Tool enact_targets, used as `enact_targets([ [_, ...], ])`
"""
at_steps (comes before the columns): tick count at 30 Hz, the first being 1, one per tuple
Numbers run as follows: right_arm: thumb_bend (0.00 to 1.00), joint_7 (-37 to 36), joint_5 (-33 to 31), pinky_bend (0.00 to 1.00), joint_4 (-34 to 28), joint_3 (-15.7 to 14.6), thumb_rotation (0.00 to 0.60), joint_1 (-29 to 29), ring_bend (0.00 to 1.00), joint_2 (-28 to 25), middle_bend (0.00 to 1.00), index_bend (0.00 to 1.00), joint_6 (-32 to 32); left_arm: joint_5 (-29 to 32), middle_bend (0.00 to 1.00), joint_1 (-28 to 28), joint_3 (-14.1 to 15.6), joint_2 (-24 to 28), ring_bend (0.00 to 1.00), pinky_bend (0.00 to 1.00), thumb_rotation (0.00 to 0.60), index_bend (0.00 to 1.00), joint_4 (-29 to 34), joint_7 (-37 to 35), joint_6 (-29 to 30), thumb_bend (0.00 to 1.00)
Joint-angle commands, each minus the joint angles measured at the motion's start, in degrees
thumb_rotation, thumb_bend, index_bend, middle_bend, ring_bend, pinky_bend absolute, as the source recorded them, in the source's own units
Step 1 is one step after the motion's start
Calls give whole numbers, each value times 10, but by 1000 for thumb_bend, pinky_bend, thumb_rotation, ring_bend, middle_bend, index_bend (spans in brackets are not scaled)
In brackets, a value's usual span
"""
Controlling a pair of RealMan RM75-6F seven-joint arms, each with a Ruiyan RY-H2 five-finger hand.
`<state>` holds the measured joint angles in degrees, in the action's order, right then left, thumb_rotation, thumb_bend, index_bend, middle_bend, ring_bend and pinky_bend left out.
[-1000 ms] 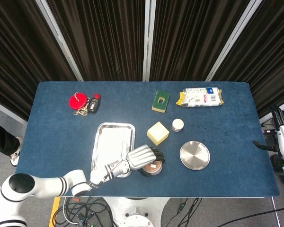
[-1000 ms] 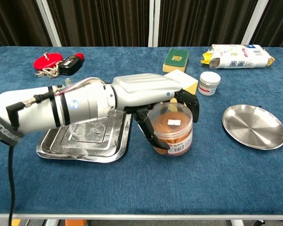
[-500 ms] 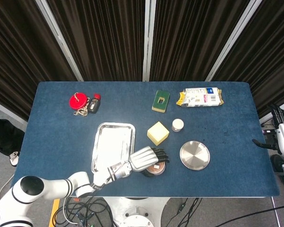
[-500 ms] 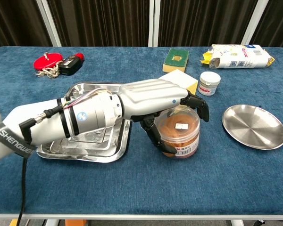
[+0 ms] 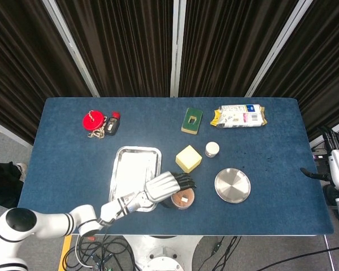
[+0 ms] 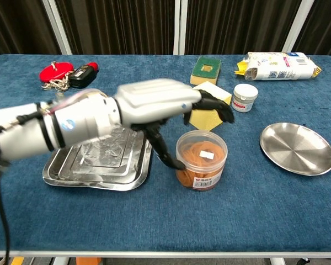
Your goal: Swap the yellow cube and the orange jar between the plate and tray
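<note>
The orange jar (image 5: 182, 199) (image 6: 201, 160) stands upright on the blue table between the steel tray (image 5: 133, 164) (image 6: 99, 165) and the round plate (image 5: 233, 185) (image 6: 297, 148). My left hand (image 5: 164, 186) (image 6: 154, 102) hovers above and left of the jar with its fingers spread and nothing in its grasp; its thumb hangs down by the jar's left side. The yellow cube (image 5: 188, 158) (image 6: 203, 119) sits on the table just behind the jar, partly hidden by the fingers in the chest view. My right hand (image 5: 338, 166) stays off the table's right edge, fingers apart.
At the back left lie a red key ring (image 5: 92, 119) (image 6: 55, 72) and a black fob (image 5: 113, 123). A green sponge (image 5: 191, 121) (image 6: 206, 70), a small white jar (image 5: 212, 149) (image 6: 245, 97) and a snack bag (image 5: 238, 116) (image 6: 278, 65) sit at the back right.
My left hand has let go of the orange jar and risen up and to the left. The jar now stands free on the table. The right hand has not moved.
</note>
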<state>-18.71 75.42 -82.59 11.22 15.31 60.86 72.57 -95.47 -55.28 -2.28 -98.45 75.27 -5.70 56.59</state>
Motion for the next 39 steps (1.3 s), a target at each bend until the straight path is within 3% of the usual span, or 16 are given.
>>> enact_targets([
  [1,0,1,-1,0,-1,2,600,2,0,0,0,0,-2,46,175,24,-14,70,131,407,600,184,64,67,-4,94],
  [6,0,7,-3,0,-8,4,600,2,0,-1,0,0,-2,83,175,25,-47,88,131,400,600,184,80,80,-3,92],
  [12,0,10,-4,0,-15,6,600,0,0,-3,0,0,0,57,175,-18,-65,43,125,367,600,184,-10,37,-17,88],
  [19,0,1,-15,0,-7,11,600,-2,0,-7,0,0,-5,30,139,-68,-49,-13,62,308,600,164,-162,-30,-58,89],
  [28,0,12,-33,0,-2,21,600,12,0,-5,0,0,-31,-35,126,-119,-5,-81,60,306,600,144,-316,-141,-39,89],
  [32,0,19,-38,0,-3,22,600,15,0,-2,0,0,-36,-47,121,-136,13,-107,60,306,600,143,-366,-177,-47,90],
  [39,0,20,-49,0,7,23,600,14,0,5,0,0,-42,-58,61,-151,22,-141,43,296,600,128,-442,-217,-4,89],
])
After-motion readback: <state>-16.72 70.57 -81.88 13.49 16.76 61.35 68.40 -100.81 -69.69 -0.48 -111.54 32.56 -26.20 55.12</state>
